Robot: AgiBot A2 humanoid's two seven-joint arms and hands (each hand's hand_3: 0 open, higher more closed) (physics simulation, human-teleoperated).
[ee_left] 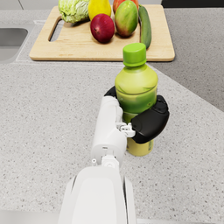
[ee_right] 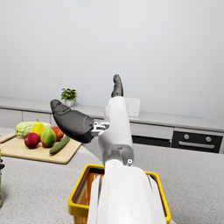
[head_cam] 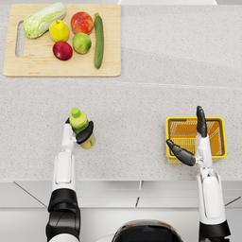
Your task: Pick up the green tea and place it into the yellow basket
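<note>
Green plastic is the first thing to notice in the head view: the green tea (head_cam: 81,124) is a small bottle with a bright cap, and it is on the grey counter (head_cam: 142,85) at the left, near the front edge. The left hand (head_cam: 83,133) is wrapped around its lower body and holds it. The yellow basket (head_cam: 218,140) is well apart at the right, also near the front edge. The right hand (head_cam: 191,142) is over the basket with fingers spread and holds nothing. Far at the left, a wooden cutting board (head_cam: 28,64) carries fruit and vegetables.

In the left wrist view, the bottle (ee_left: 136,89) is upright and the dark fingers (ee_left: 150,122) close around it below the shoulder. I cannot tell if its base touches the counter or is just above it. I judge it stiff, smooth and rather heavy if full, so it can slip; a grip around the middle, as now, seems best, not at the cap.

In the right wrist view, the right hand (ee_right: 94,116) is wide, with one finger up, above the basket's (ee_right: 78,201) near rim.
</note>
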